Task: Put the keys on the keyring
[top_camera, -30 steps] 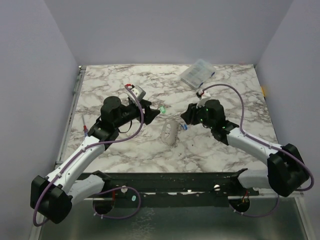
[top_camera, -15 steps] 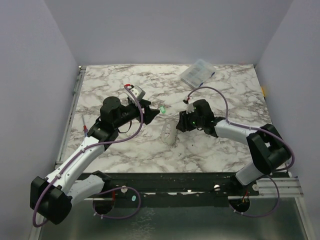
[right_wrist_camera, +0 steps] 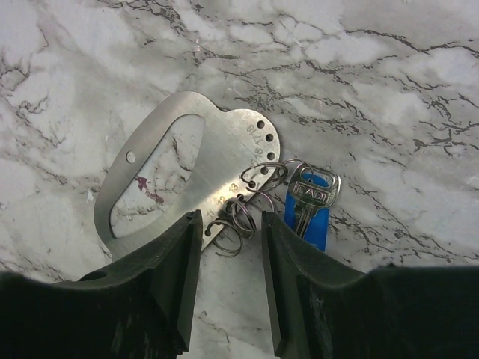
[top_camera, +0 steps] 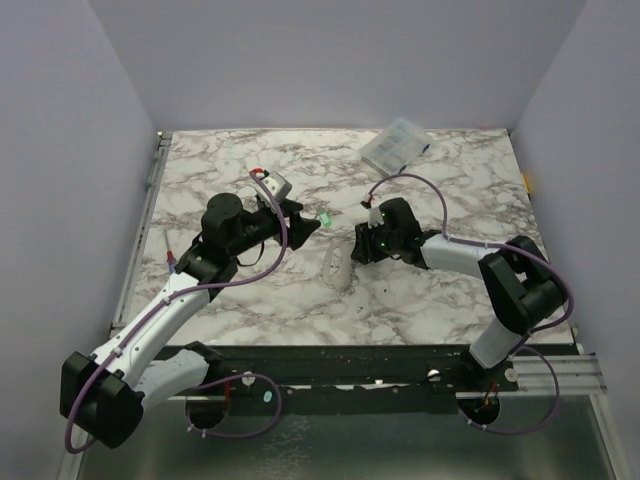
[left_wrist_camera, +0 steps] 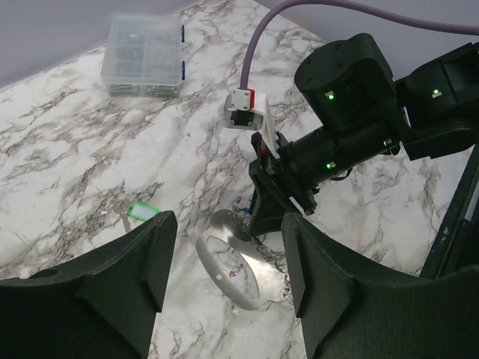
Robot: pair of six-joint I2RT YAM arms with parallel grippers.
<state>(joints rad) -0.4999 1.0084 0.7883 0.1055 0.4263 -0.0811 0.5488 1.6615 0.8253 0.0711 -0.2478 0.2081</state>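
The right gripper (right_wrist_camera: pixel 230 224), fingers spread and empty, hung over the small loops of the keyring (right_wrist_camera: pixel 232 149), whose length ran upper left; the blue key (right_wrist_camera: pixel 308 206) lay just right.

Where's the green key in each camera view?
Top external: green key mid-table, just above the keyring.
Left wrist: green key left of centre, left of the keyring.
Right wrist: not in it.
Shared landmark: the keyring, seen in all three views.
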